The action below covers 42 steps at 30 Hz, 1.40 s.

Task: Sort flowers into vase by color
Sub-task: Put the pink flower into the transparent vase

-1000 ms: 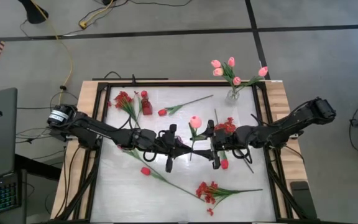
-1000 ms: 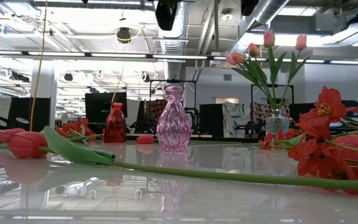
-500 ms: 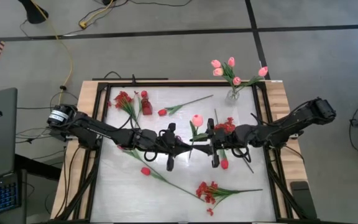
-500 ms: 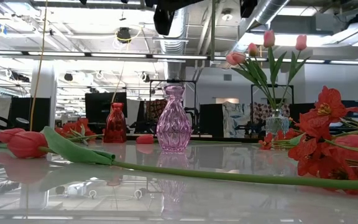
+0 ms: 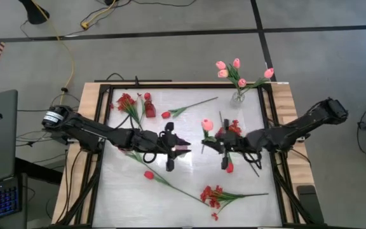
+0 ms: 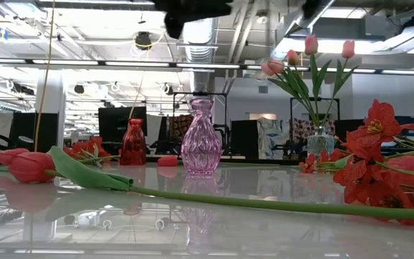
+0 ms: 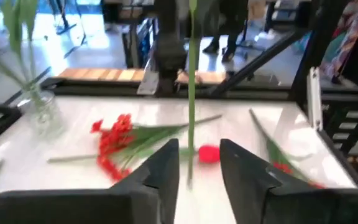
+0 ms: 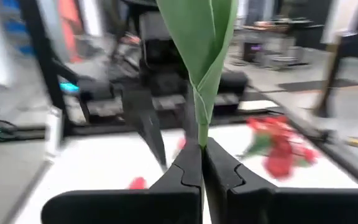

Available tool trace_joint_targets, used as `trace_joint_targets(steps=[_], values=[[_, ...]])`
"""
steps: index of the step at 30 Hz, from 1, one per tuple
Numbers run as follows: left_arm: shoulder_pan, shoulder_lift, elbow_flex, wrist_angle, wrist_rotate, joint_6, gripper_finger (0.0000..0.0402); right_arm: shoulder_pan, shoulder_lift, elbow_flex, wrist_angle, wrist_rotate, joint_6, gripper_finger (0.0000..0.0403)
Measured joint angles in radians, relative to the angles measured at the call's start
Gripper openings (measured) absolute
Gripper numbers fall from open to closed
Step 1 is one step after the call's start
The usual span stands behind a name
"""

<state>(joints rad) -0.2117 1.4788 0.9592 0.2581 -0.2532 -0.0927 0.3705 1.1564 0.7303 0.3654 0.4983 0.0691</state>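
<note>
A pink tulip (image 5: pixel 206 124) is held over the middle of the table, its stem running down beyond the fingertips of my open left gripper (image 5: pixel 184 147). My right gripper (image 5: pixel 206 145) faces the left one and is shut on that stem. In the left wrist view the stem (image 7: pixel 191 93) hangs beyond the gap between my fingers, and I cannot see a touch. A pink vase (image 6: pixel 198 137) and a red vase (image 5: pixel 150 109) stand on the table. A clear glass vase (image 5: pixel 238 97) at the far right holds pink tulips (image 5: pixel 234 69). My right gripper pinches the tulip's stem between its two shut fingers, where a green leaf wraps the stem (image 8: pixel 200 132). The fingers come level from the table's right and lie across the stem. The tulip is lifted clear, roughly upright, blossom above and stem end hanging below.
Loose flowers lie on the white tabletop: a red tulip (image 5: pixel 166 115) at the far middle, a long-stemmed red tulip (image 5: pixel 149 174) at the near left, a red tulip (image 5: pixel 229 168) below my right arm, and red bunches (image 5: pixel 211 196), (image 5: pixel 127 102), (image 5: pixel 232 129).
My right gripper has shut on the pink tulip's stem, and then my left gripper has opened and let go of it. The tulip has gone a little toward the table's right edge with the right gripper, still lifted clear.
</note>
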Motion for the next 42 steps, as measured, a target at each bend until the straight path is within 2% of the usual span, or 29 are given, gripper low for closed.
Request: trace_joint_targets(steps=[3, 8, 13, 16, 23, 31, 38, 42], values=[[-0.02, -0.049, 0.0, -0.089, -0.109, -0.027, 0.0121, 0.078, -0.065, 0.0, -0.108, 0.199, -0.015, 0.0024], [-0.089, -0.059, 0.0, -0.084, -0.326, 0.03, 0.0124, 0.203, -0.168, -0.03, -0.272, 0.607, 0.029, 0.0025], [-0.126, -0.051, -0.012, -0.044, -0.362, 0.051, 0.0124, 0.241, -0.248, -0.137, -0.319, 0.947, 0.156, 0.0028], [-0.14, -0.047, -0.074, 0.055, -0.387, 0.06, 0.0124, 0.216, -0.279, -0.208, -0.327, 1.066, 0.238, 0.0024], [-0.132, -0.053, -0.227, 0.331, -0.399, 0.067, 0.0124, 0.001, -0.308, -0.273, -0.331, 1.075, 0.265, 0.0027], [-0.113, -0.056, -0.23, 0.336, -0.369, 0.067, 0.0124, -0.253, -0.312, -0.275, -0.329, 1.07, 0.274, 0.0029], [-0.109, -0.056, -0.23, 0.329, -0.352, 0.097, 0.0124, -0.433, -0.313, -0.275, -0.241, 0.906, 0.274, 0.0028], [-0.109, -0.056, -0.23, 0.328, -0.353, 0.101, 0.0124, -0.513, -0.313, -0.275, -0.108, 0.798, 0.154, 0.0029]])
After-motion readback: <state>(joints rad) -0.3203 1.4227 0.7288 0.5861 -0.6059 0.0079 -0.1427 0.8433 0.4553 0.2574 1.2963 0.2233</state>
